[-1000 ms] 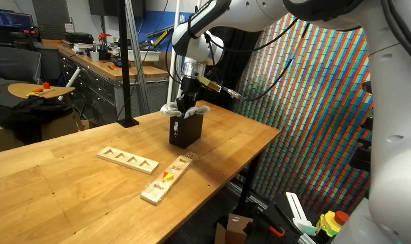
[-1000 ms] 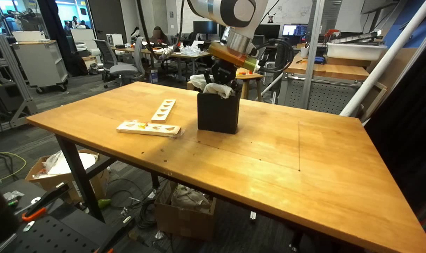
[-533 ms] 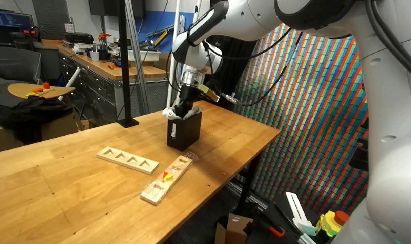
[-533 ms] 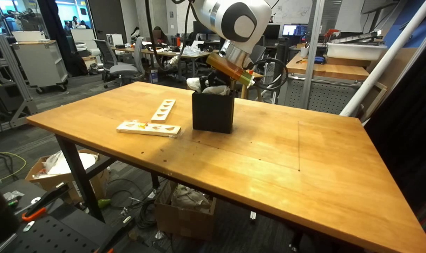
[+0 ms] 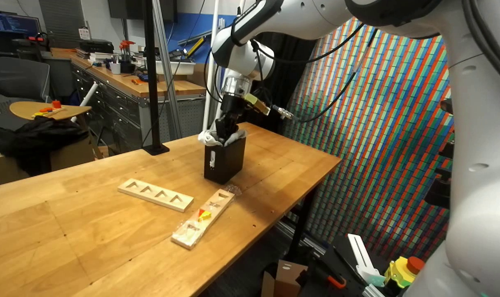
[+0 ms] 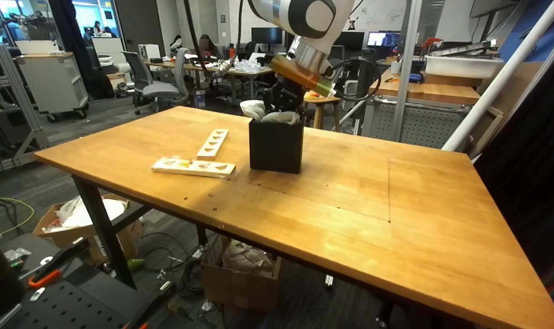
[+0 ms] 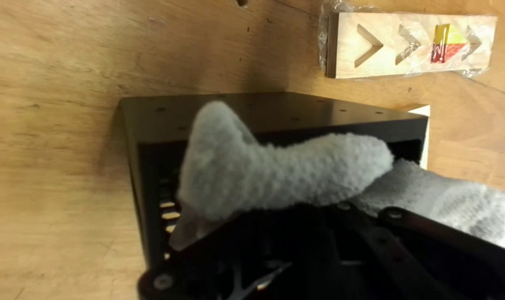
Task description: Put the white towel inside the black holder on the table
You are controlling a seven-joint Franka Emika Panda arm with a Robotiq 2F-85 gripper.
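White towel [image 7: 285, 175], bunched on both sides of the gripper [image 5: 225, 132].
Below the gripper, the wooden table [image 6: 350, 194] bears the black holder [image 6: 275, 147], and towel folds stand above its rim; how much lies inside is hidden. The gripper's tips are lost in the cloth, so apart or together I cannot tell. If cloth is pinched, lifting could drag the towel out (one snag would do). An exterior view shows a white patch [image 5: 212, 159] on the holder's narrow side; only the wrist view shows small slots [image 7: 170, 216] inside.
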